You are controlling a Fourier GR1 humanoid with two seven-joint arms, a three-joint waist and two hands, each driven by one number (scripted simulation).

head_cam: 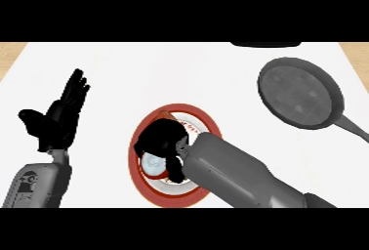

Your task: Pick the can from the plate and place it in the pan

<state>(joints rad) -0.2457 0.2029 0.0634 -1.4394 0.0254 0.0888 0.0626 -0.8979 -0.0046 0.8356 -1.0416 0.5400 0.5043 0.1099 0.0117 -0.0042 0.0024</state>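
Note:
A red-rimmed white plate (148, 191) lies at the counter's middle front. On it stands the can (153, 162), showing a pale silver top and a bit of red side. My right hand (163, 137) is over the plate, fingers curled round the can and hiding most of it. The grey right forearm crosses the plate's right half. A dark grey pan (298, 93) sits at the upper right, its handle running toward the right edge; nothing lies in it. My left hand (57, 119) rests open at the left, fingers up.
A dark object (265, 44) shows at the counter's far edge, top right. Wooden floor shows past the counter's upper corners. White counter lies between the plate and the pan.

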